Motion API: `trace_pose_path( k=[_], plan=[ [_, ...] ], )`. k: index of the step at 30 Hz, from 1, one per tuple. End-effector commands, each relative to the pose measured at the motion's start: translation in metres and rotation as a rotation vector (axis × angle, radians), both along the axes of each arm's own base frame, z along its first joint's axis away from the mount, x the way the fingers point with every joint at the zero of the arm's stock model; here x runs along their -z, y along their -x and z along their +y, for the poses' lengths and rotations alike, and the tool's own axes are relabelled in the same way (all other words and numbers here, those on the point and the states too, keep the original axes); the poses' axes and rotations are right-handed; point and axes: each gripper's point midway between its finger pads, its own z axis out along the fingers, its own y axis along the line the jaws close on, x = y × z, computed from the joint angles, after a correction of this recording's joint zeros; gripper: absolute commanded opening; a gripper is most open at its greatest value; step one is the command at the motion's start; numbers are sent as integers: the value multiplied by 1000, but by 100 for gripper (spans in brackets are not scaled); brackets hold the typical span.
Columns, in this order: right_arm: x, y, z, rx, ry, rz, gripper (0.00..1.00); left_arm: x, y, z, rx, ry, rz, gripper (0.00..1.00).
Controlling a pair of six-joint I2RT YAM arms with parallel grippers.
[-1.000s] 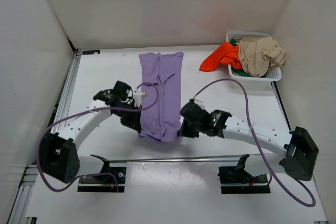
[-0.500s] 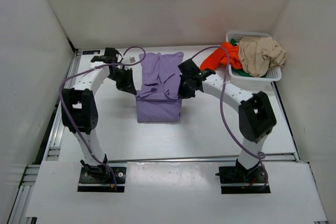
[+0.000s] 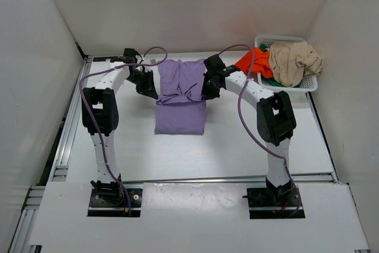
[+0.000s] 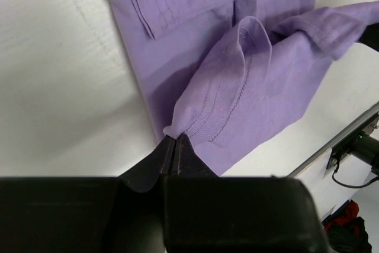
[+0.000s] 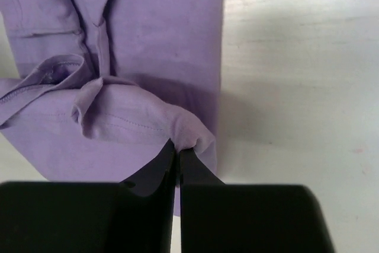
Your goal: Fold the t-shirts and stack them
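Note:
The lavender t-shirt [image 3: 180, 96] lies as a long strip in the middle of the table, its near end doubled back over the far part. On the strip's left side, my left gripper [image 3: 153, 91] is shut on the hem corner [image 4: 173, 130] of the lifted end. At the right side my right gripper [image 3: 206, 92] is shut on the other hem corner [image 5: 188, 136]. The held edge hangs between them above the lower layer. The beige t-shirt [image 3: 293, 62], the orange-red t-shirt [image 3: 249, 63] and a bit of the green t-shirt [image 3: 267, 79] sit at the basket.
The white mesh basket [image 3: 309, 84] stands at the back right corner, with the orange-red cloth spilling over its left side onto the table. White walls enclose the table on three sides. Purple cables arc over both arms.
Both grippers have carried the shirt's near end away from the front edge toward the back, folding it over the far half. Both arms now stretch out far across the table.

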Motion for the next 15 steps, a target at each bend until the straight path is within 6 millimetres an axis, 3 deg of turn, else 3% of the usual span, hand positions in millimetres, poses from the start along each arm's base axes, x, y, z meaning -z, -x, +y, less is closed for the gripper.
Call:
trace_pose_path(
  k=[1, 4, 5, 8, 9, 11, 12, 14, 15],
  plan=[
    [4, -12, 7, -37, -26, 7, 1, -17, -15, -1, 5, 35, -61, 11],
    [9, -25, -2, 17, -35, 20, 26, -11, -25, 4, -7, 27, -61, 11],
    [16, -27, -6, 37, -32, 37, 32, -13, -37, 3, -7, 29, -92, 12],
    [1, -52, -17, 96, -64, 0, 39, -13, -61, 10, -28, -27, -145, 29],
    [-4, -55, -15, 96, -71, -14, 40, -31, -75, 12, -36, -38, -208, 32],
    [-24, -63, -19, 80, -80, -65, 40, -45, -85, 22, -66, -101, -258, 35],
    [-39, -60, -15, 57, -88, -96, 40, -54, -89, 27, -80, -127, -286, 35],
    [-47, -48, -10, 17, -74, -115, 40, -75, -89, 39, -121, -229, -353, 31],
    [-58, -37, -4, 0, -75, -133, 37, -67, -76, 28, -97, -257, -336, 28]
  ],
)
